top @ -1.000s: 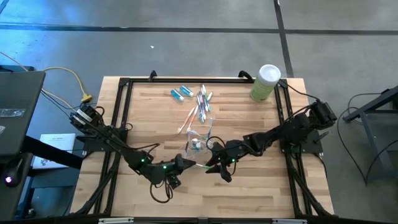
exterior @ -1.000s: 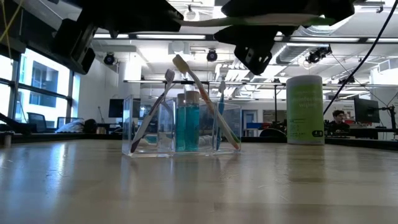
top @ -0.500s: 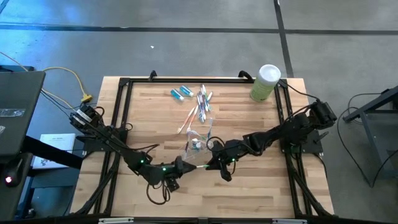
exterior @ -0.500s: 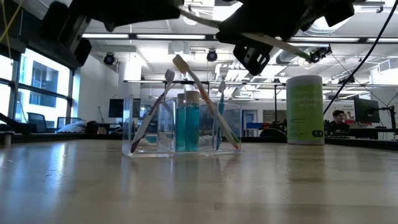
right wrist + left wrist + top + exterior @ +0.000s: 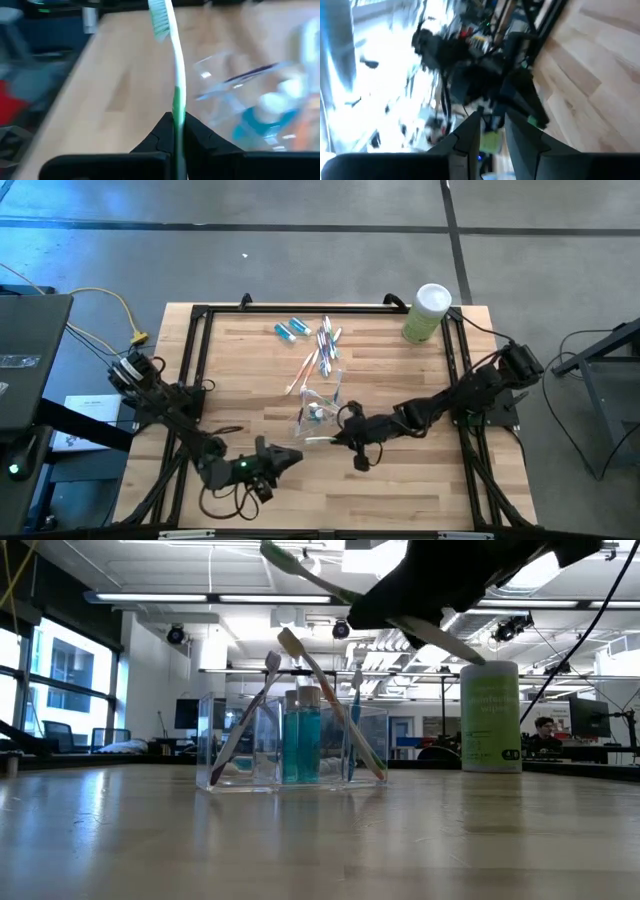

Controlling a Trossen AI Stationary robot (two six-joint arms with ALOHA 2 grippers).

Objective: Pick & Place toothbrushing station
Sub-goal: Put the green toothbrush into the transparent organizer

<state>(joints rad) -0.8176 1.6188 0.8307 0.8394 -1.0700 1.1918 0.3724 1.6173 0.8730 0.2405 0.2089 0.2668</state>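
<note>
The right gripper (image 5: 176, 131) pinches a green and white toothbrush (image 5: 172, 60) tight, just beside the clear cup (image 5: 320, 408) that has a tube inside. More toothbrushes (image 5: 325, 340) lie farther off. The left gripper (image 5: 290, 456) is high up, fingers a little apart, holding nothing.

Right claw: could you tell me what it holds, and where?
The right claw is shut on a green-and-white toothbrush, gripping its handle; the bristle end sticks out ahead.
</note>
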